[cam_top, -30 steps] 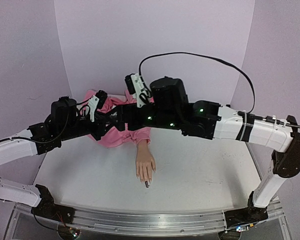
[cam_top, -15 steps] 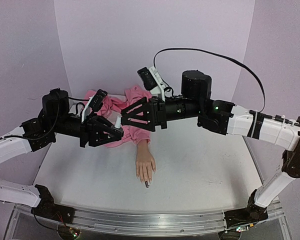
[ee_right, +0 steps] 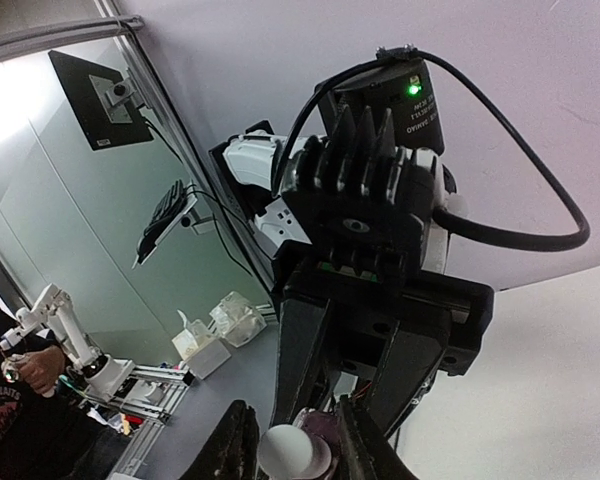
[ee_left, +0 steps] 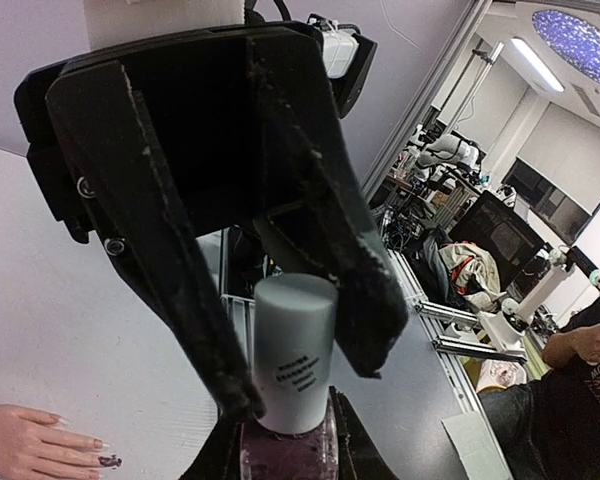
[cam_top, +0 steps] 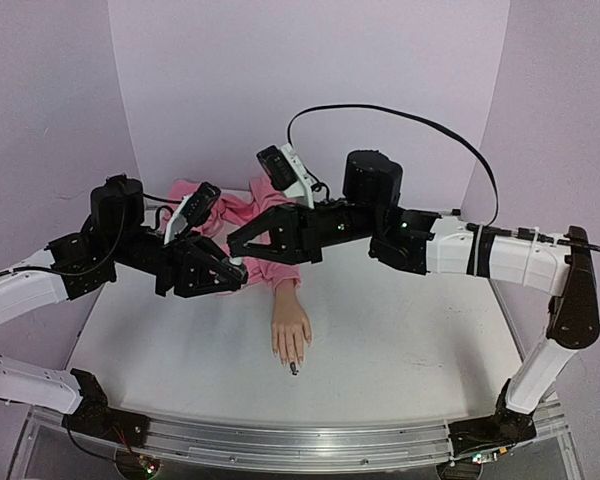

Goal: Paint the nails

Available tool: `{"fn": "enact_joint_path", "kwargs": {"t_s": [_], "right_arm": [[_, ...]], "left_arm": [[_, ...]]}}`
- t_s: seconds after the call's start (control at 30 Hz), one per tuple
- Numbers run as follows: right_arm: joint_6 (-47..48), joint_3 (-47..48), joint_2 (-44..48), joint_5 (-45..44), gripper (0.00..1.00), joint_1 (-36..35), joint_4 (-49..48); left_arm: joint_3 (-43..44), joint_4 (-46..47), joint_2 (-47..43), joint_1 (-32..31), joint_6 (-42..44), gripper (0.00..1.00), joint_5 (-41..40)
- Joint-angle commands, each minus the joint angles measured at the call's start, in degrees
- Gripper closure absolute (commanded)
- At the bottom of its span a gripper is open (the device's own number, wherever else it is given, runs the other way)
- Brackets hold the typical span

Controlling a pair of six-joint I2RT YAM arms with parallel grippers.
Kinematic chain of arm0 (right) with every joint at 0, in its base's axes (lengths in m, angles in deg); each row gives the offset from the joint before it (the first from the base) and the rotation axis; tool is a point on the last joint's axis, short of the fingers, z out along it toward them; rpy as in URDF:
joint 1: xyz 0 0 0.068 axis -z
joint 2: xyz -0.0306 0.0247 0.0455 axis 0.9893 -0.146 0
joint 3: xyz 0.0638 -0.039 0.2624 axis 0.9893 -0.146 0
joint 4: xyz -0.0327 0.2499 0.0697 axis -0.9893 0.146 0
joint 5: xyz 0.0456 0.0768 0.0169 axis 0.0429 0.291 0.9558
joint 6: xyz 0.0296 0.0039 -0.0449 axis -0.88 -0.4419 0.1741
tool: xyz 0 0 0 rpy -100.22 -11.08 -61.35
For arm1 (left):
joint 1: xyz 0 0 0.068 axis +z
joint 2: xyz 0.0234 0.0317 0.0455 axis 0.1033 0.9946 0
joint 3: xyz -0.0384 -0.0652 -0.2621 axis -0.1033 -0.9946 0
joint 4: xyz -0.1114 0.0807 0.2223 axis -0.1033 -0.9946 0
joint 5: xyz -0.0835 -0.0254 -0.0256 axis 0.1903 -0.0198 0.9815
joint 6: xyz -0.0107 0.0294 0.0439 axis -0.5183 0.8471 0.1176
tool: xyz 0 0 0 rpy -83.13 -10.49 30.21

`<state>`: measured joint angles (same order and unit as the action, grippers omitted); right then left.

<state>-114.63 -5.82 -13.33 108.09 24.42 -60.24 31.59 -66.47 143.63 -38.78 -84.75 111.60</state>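
The pale mannequin hand (cam_top: 291, 335) lies palm down on the table, its pink sleeve (cam_top: 265, 268) behind it. Most nails are skin-toned and one nail (cam_top: 294, 368) is dark; the same dark nail (ee_left: 108, 461) shows in the left wrist view. My left gripper (cam_top: 237, 279) is shut on a purple nail polish bottle (ee_left: 285, 455) held in the air in front of the sleeve. The bottle's grey-white cap (ee_left: 295, 350) points at my right gripper (cam_top: 236, 254). The right gripper's fingers (ee_left: 165, 260) lie against both sides of that cap (ee_right: 285, 452).
The white table (cam_top: 400, 340) runs to a metal rail (cam_top: 310, 440) at the near edge. A lilac backdrop stands behind. The right arm's black cable (cam_top: 420, 125) loops above it. Both arms cross over the table's back left.
The right gripper swung down and left to the bottle, and its jaws narrowed from wide open onto the cap. The left gripper kept hold of the bottle and shifted slightly right.
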Motion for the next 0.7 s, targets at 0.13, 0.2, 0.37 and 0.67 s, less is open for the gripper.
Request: {"fn": "enact_joint_path", "kwargs": {"t_s": [0.13,0.2,0.37,0.67], "right_arm": [[-1.28,3.56,-0.67,2.82,0.96,-0.35,-6.17],[-1.05,2.89,-0.60,1.97,1.00,-0.46,-6.08],[-0.67,1.72,-0.59,-4.79,1.00,-1.08,-4.21],[-6.86,12.37,-4.58,-72.14,1.00,-14.44,23.04]], "left_arm": [[3.00,2.29,-1.13,0.03,0.75,1.00,-2.34],[2.22,2.29,-2.47,-0.03,2.31,1.00,-7.53],[-1.90,2.35,-7.86,-0.03,9.76,1.00,-37.37],[1.23,4.14,1.22,-0.12,19.95,1.00,-78.47]]}}
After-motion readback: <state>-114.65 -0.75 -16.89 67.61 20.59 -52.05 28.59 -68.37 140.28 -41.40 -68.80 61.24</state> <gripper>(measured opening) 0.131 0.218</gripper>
